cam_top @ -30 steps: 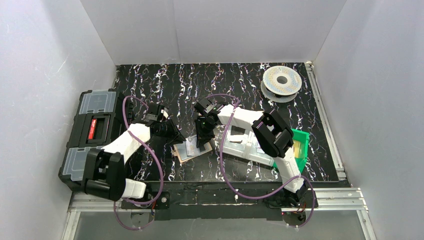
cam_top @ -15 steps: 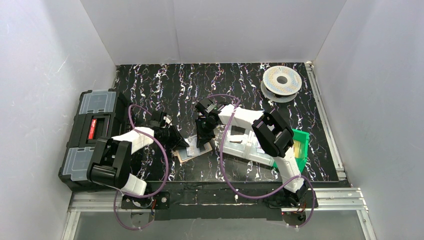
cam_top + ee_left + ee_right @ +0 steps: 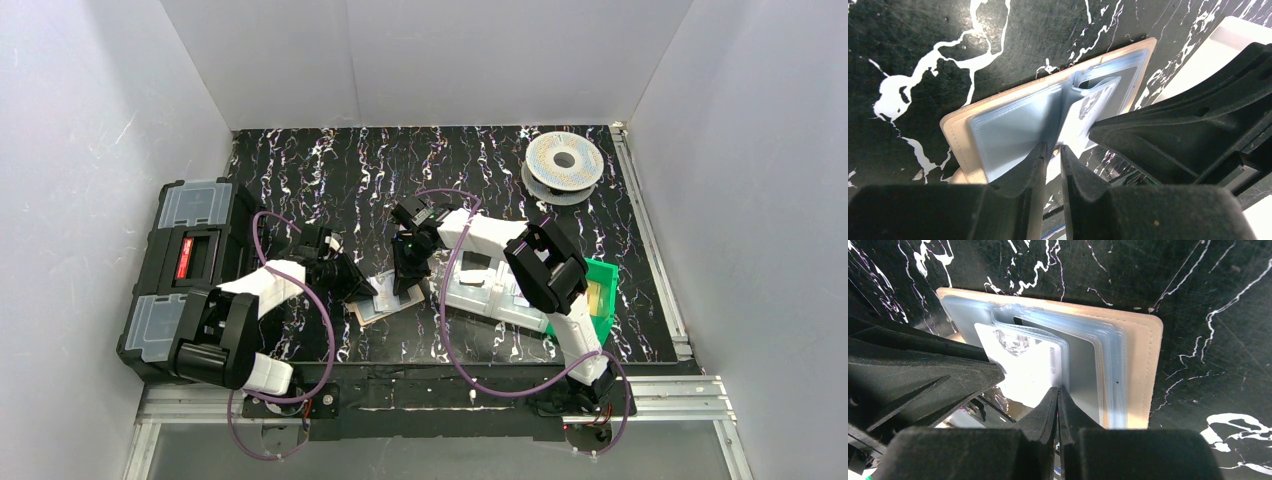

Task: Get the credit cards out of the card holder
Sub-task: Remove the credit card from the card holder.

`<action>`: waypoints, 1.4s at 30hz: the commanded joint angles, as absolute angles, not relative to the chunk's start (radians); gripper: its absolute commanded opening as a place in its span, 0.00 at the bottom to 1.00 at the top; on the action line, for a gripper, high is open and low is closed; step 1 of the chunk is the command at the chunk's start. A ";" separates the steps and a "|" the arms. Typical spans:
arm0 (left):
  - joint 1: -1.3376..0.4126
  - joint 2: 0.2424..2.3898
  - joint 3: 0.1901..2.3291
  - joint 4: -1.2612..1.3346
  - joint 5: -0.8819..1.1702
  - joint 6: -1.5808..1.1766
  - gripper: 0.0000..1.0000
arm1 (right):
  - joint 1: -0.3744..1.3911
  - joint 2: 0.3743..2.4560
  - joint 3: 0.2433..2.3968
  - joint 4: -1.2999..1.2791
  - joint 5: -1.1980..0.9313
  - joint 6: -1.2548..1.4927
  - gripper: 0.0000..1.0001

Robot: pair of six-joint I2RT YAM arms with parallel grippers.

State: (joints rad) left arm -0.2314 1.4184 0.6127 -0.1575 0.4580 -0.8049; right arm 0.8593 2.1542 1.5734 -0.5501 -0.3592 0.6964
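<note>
At desk (image 3: pixel 480 170) centre, holder (image 3: pixel 385 300) lies open and flat. Right pincer (image 3: pixel 1058 392) clamped on sleeve's edge, card (image 3: pixel 1023 365) partly out of sleeve (image 3: pixel 1088 360). Left pincer (image 3: pixel 1053 150) nearly together over holder's sleeve; grip unclear. Next, you pin holder, slide card straight out.

R hand (image 3: pixel 1058 393) clamped on sleeve's edge
</note>
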 commanded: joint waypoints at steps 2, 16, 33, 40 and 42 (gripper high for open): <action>-0.230 1.380 0.593 -0.172 0.449 -0.804 0.14 | 0.865 2.247 1.528 -0.583 -0.242 0.668 0.09; -0.227 1.362 0.589 -0.181 0.447 -0.808 0.00 | 0.864 2.253 1.521 -0.580 -0.240 0.672 0.08; -0.201 1.319 0.628 -0.321 0.368 -0.742 0.00 | 0.859 2.256 1.503 -0.572 -0.238 0.681 0.08; -0.200 1.289 0.697 -0.467 0.255 -0.699 0.00 | 0.858 2.251 1.504 -0.568 -0.238 0.681 0.08; -0.200 1.269 0.709 -0.488 0.243 -0.691 0.00 | 0.855 2.242 1.506 -0.568 -0.240 0.681 0.08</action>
